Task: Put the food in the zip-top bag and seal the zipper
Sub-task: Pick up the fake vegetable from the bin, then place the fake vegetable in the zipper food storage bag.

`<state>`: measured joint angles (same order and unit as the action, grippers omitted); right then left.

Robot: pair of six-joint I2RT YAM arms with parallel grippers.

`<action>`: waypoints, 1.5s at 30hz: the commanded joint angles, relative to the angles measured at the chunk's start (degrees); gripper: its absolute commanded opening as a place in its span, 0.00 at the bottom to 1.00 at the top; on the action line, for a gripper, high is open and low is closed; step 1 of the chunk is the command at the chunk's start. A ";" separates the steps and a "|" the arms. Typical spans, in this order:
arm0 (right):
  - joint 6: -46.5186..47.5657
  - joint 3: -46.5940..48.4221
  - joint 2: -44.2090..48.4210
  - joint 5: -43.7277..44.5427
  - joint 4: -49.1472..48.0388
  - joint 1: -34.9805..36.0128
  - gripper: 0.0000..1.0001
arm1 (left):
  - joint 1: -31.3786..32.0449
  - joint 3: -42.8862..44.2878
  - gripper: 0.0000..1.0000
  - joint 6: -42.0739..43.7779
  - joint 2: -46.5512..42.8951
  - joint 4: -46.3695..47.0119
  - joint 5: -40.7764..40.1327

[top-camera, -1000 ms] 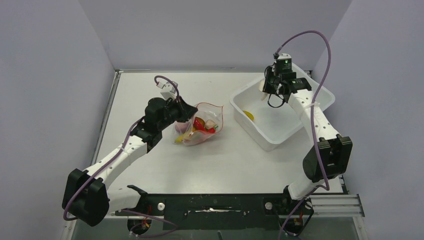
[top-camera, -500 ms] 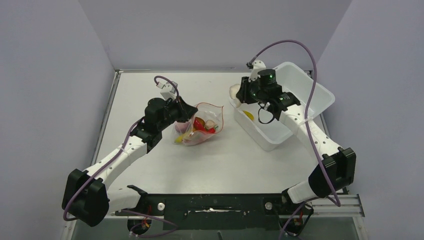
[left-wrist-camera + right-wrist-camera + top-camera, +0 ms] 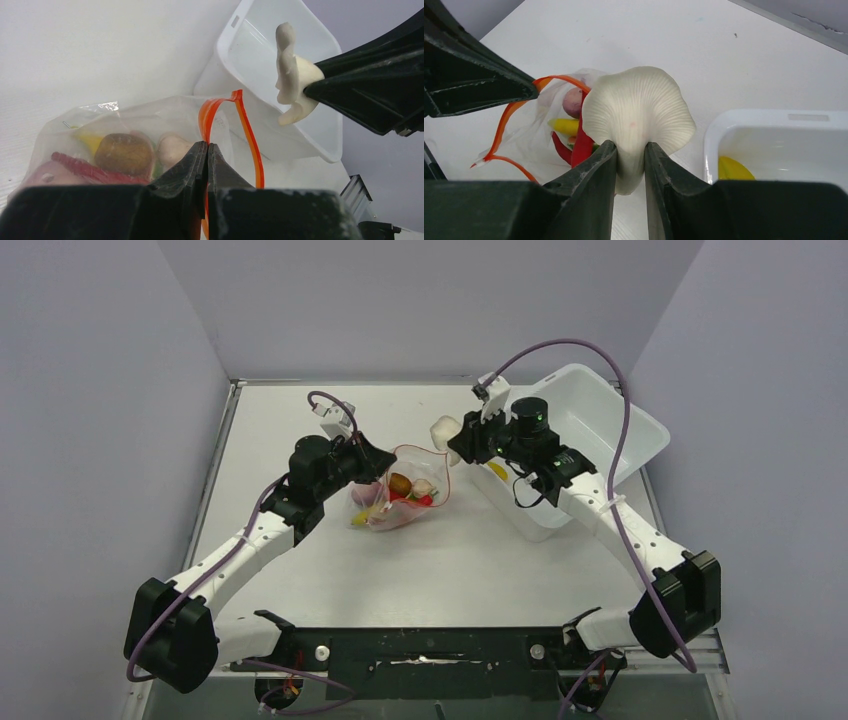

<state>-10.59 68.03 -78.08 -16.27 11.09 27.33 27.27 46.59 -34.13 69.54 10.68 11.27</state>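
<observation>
The clear zip-top bag [image 3: 400, 502] lies mid-table, its mouth held up and open toward the right. My left gripper [image 3: 207, 146] is shut on the mouth edge at the orange-red zipper [image 3: 254, 150]. Inside the bag are food pieces: a brown bit [image 3: 124, 152], a red chili [image 3: 583, 140] and a yellow banana [image 3: 565, 126]. My right gripper [image 3: 630, 147] is shut on the stem of a white toy mushroom [image 3: 639, 107]. It hangs just right of and above the bag's mouth, and the mushroom [image 3: 443, 429] is outside the bag.
A white rectangular bin [image 3: 655, 430] stands at the back right, right beside the bag, with a yellow piece [image 3: 497, 470] on its floor. The right arm reaches across the bin's left end. Grey walls enclose the table on three sides.
The right arm has swung left, out of the bin, carrying the mushroom over to the bag's mouth. The left arm and the bag have stayed put.
</observation>
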 commanded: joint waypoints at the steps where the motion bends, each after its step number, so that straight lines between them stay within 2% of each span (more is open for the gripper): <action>1: 4.00 -3.33 2.85 -5.06 -10.02 2.30 0.25 | -0.20 0.31 0.00 -0.81 -1.48 5.98 1.73; 9: 13.42 -7.97 2.09 -9.03 -14.24 6.40 0.24 | -0.20 -0.14 0.00 -0.85 -2.26 6.20 2.18; 24: 19.90 -7.62 -3.47 -8.89 -13.58 10.77 0.25 | -0.20 -1.56 0.00 -1.98 -3.73 7.60 3.27; 36: 22.90 -7.14 -2.96 -8.61 -11.02 10.99 0.41 | -0.24 -2.04 0.00 -2.55 -3.86 7.89 3.87; 40: 25.57 -5.04 -2.20 -10.61 -7.90 11.17 0.50 | -0.20 -2.33 0.00 -2.94 -3.69 8.70 4.71; 45: 28.44 -3.83 -0.76 -15.07 -3.40 12.78 0.54 | -0.19 -2.63 0.00 -2.95 -3.88 9.09 4.87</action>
<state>14.06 61.08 -82.06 -26.70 5.72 38.28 27.27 43.70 -36.58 66.96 14.24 14.68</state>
